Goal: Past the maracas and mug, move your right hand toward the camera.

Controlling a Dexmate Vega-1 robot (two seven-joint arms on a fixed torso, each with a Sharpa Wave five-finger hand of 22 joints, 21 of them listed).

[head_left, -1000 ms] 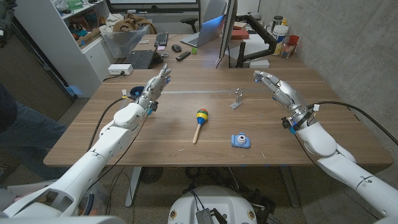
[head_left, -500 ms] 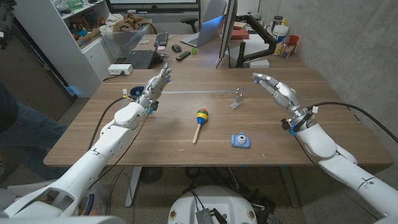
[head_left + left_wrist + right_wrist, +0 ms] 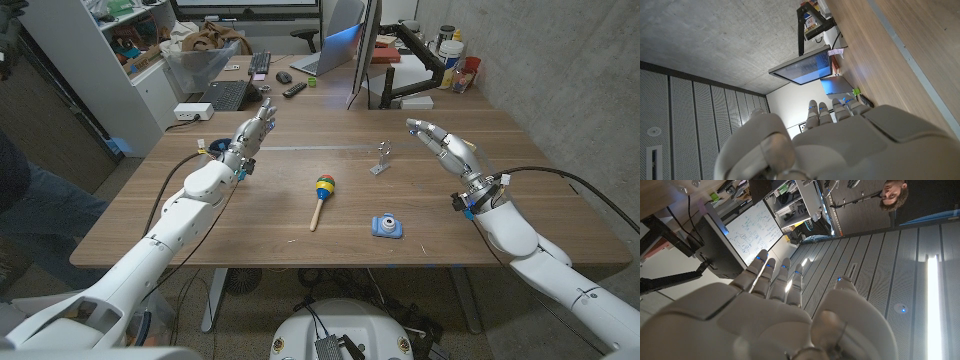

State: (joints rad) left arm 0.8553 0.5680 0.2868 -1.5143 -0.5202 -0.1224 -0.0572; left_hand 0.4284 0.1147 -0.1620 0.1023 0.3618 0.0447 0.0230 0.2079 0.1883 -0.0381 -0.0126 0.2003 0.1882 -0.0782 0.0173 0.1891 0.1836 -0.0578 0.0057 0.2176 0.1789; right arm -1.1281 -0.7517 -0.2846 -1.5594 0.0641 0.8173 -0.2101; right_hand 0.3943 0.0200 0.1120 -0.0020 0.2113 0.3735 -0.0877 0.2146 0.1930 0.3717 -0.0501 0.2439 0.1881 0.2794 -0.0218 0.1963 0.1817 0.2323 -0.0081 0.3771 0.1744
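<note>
Camera, a small blue toy seen at lower centre of the table right of the maraca, is judged light, rigid and best taken by its sides, while the right hand is held open and empty at the right.

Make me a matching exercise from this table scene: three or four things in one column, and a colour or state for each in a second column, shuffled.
Things:
1. maraca
2. toy camera
3. metal clip
4. right hand

Descriptions:
A. small and blue, near the table's front edge
B. silvery, standing toward the table's far side
C. raised above the table, holding nothing
D. striped head on a wooden handle

Pairs: 1-D, 2-A, 3-B, 4-C
</note>
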